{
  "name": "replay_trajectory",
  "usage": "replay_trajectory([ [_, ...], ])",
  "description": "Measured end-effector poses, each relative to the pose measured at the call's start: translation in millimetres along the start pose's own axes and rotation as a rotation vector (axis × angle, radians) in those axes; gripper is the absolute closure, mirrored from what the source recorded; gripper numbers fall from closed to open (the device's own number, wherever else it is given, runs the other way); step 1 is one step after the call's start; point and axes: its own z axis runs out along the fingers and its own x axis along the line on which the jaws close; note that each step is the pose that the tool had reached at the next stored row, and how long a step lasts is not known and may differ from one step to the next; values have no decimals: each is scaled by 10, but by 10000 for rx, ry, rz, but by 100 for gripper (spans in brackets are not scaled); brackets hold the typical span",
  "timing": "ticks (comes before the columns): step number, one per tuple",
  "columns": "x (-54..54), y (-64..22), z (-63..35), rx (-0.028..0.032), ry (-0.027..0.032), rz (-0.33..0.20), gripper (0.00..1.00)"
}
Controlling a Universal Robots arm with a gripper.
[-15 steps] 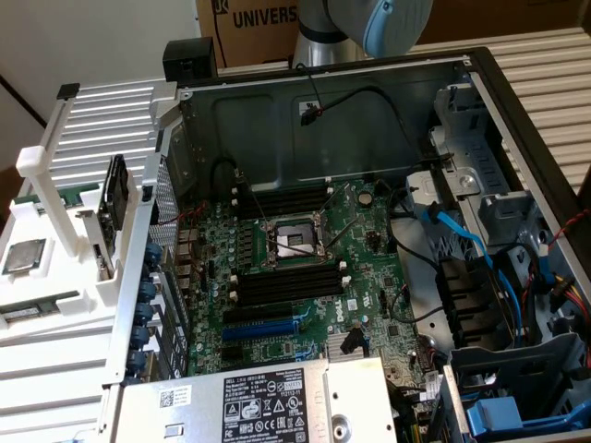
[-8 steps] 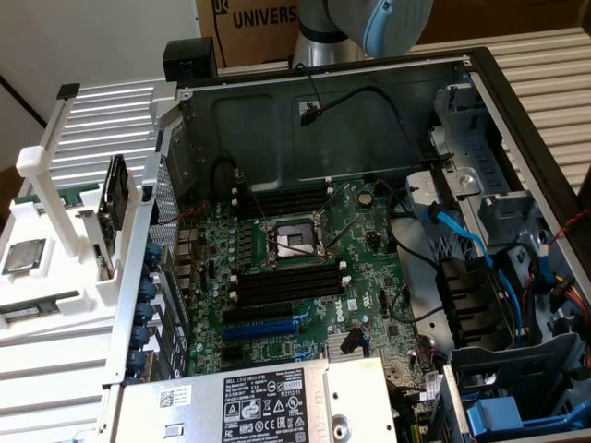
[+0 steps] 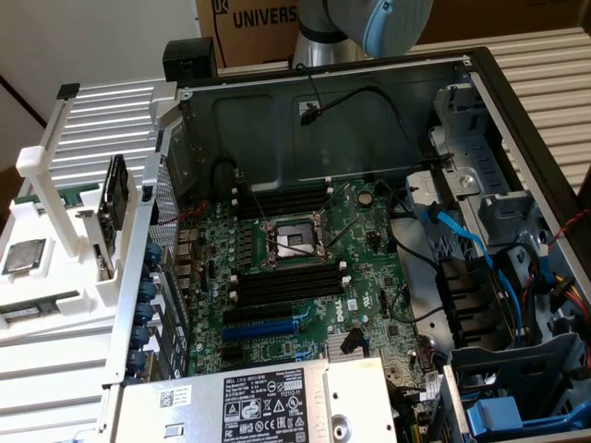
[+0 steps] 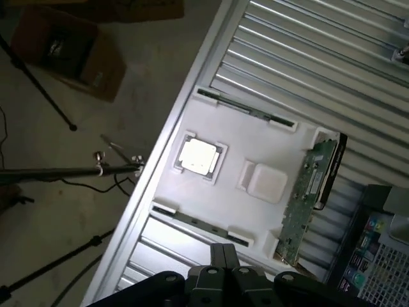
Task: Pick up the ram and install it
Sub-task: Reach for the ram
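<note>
**Wrist view: tool clenched and empty above the parts holder, ram lying in its groove**

We're looking straight down from the wrist, and the tool [image 4: 223,249] is pinched tight, fingers pressed together with nothing between them. It hangs above the white parts holder [image 4: 239,142] and touches nothing. The ram [image 4: 199,224] lies flat in a groove along one long edge of that holder, kept in place by white tabs. Of everything on the holder, it's the piece nearest the fingertips in this shot. A second, similar stick [image 4: 246,109] sits along the opposite edge. Between the two are the square silver processor chip [image 4: 199,155] in its own recess and a raised white block [image 4: 265,181]. At the holder's end an expansion card [image 4: 310,192] stands on edge. The holder rests on the ridged metal tabletop [image 4: 332,51].

Over to the exterior view: the ram [image 3: 42,308] is at the exterior view's left, green board showing, just beside the processor chip [image 3: 23,256]. The open computer case [image 3: 369,101] lies to the exterior view's right of the holder with its motherboard [image 3: 355,221] exposed. Long black memory slots [image 3: 286,281] flank the processor socket [image 3: 291,242]. The robot arm [image 3: 379,23] rises behind the case.
</note>
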Motion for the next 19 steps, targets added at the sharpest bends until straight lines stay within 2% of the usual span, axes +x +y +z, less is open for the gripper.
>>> replay_trajectory([
  [13, -1, 0, 12, 99, 93, -2373, 90],
  [16, -1, 0, 16, 137, 92, -2912, 90],
  [19, -2, -1, 27, 198, 53, -3467, 90],
])
